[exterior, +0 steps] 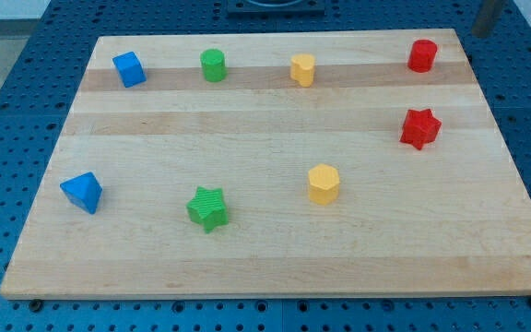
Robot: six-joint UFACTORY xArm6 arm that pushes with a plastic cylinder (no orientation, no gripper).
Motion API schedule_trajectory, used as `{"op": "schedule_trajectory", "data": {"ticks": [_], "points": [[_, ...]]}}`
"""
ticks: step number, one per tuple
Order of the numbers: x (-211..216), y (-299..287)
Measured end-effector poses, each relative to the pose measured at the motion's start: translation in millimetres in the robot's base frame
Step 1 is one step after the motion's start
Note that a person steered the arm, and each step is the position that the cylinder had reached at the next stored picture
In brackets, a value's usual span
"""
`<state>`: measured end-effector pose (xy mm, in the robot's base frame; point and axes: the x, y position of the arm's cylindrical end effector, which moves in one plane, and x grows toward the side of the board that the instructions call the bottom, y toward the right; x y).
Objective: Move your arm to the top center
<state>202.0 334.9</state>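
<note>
**Rod at the top right corner, top centre of the board standing open**

You see my rod [487, 17] only as a dark slanted bar at the view's top right corner, just past the board's [275, 267] far right edge. My tip itself cannot be made out with any certainty; the bar's lower end sits near the board's corner, up and to the right of the red cylinder [421, 55]. There is no gripper here to open or close, and the rod touches no block.

The top centre of the board lies well to the view's left of the rod. The yellow block [302, 69] in the top row sits nearest that spot, with the green cylinder [213, 65] further left.

Count eight blocks, two of each colour:
- Blue: a cube [129, 69] at top left, and a wedge [82, 192] at lower left.
- Green: the cylinder in the top row, and a star [208, 208] near the bottom.
- Yellow: the top row block, and a hexagon [323, 183] below the middle.
- Red: the cylinder at top right, and a star [420, 127] beneath it, near the right edge.

All blocks stand apart from each other. The top-centre area looks like pale, striped wood, with a darker band running across under the top row. Around the board you see a blue perforated table [7, 111].
</note>
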Motion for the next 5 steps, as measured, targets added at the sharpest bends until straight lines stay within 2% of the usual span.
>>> {"op": "schedule_trajectory", "data": {"ticks": [2,4,5], "points": [[2.0,1.0],[47.0,-2.8],[40.7,-5.4]]}}
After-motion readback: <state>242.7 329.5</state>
